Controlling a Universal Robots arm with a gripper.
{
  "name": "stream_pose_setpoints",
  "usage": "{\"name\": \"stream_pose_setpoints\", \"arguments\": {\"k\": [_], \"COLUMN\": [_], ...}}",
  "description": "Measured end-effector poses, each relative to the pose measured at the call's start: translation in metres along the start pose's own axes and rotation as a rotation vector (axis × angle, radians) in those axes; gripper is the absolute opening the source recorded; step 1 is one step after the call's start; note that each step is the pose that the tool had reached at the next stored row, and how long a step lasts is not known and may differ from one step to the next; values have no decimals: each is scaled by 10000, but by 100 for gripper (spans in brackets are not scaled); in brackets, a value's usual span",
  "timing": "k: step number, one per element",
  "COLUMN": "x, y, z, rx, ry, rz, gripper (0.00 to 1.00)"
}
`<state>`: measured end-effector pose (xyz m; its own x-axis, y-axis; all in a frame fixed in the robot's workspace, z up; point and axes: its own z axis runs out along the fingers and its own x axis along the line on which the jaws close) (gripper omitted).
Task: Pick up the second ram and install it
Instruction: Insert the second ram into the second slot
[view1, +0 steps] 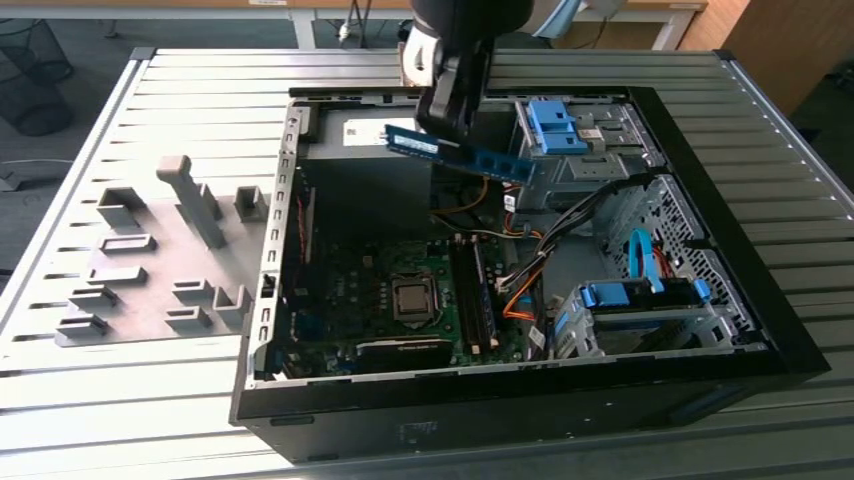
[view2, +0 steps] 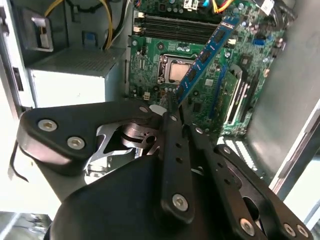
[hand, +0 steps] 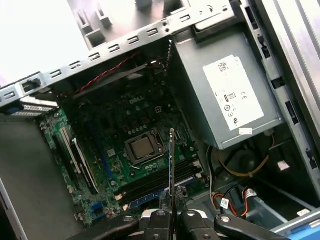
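Black gripper (view2: 172, 112) clamped near middle of long thin blue-green RAM stick (view1: 461, 155), jutting out beyond fingers above green motherboard (view2: 200, 60); mid-stick hold risks tilt, missing slot.

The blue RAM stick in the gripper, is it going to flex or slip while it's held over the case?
Probably stiff: the second ram juts out straight from the gripper without drooping. It looks thin and light. Held near the middle, edge-on in the first wrist view, it might pivot if bumped, and its exposed chips look fragile.
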<state>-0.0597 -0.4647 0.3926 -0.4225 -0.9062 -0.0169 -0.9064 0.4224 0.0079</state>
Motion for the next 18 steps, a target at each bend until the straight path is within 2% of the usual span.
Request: {"name": "stream_pose_setpoints", "arguments": {"k": [18], "x": [1], "y": [0], "z": [35], "rx": [83], "ry": [45], "rz": [3110], "gripper": [14]}}
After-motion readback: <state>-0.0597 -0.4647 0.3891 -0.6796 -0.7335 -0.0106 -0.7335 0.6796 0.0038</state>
